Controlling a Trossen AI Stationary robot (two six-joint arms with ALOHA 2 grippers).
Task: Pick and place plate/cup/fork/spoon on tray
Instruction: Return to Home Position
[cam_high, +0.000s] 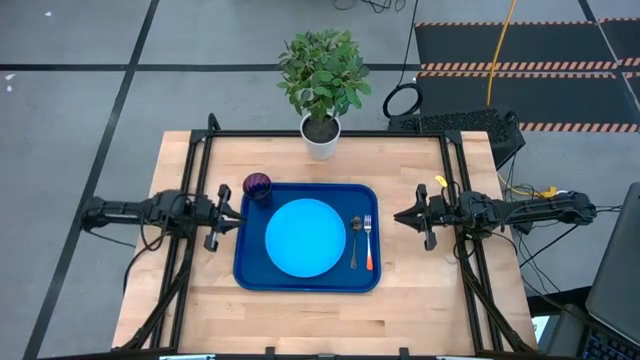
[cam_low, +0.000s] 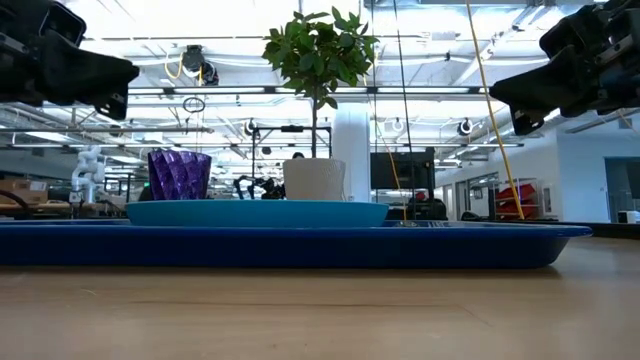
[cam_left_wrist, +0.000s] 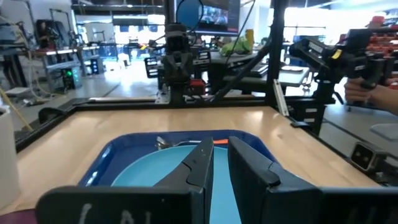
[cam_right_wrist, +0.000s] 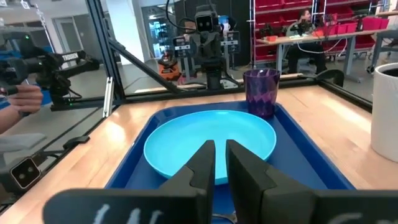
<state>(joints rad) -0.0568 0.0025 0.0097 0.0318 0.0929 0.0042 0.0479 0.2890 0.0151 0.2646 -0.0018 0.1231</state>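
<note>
On the table (cam_high: 300, 320) the tray (cam_high: 250, 275) already carries all four pieces, so what follows is a judgement of how each would handle if it had to be moved again. The tray looks like stiff plastic, light for its size; its raised rim is the natural place to hold it.

The plate (cam_high: 305, 237) lies flat in the middle of the tray. It seems rigid, smooth and probably slippery, and its thin edge, which the low view shows lifted a little off the tray floor, is the only part a narrow gripper could pinch.

Just beside the plate, toward the right arm, the spoon (cam_high: 355, 240) and the fork (cam_high: 368, 242) lie side by side, close together. Both are thin, stiff and light, and best taken across the handle.

In the far corner nearer the left arm, the cup (cam_high: 258, 185) stands upright. It looks light and hard, and is best gripped over its rim or around its wall.

The left gripper (cam_high: 238, 217) and right gripper (cam_high: 398, 215) hover beside the tray's short ends, both nearly closed and empty.
</note>
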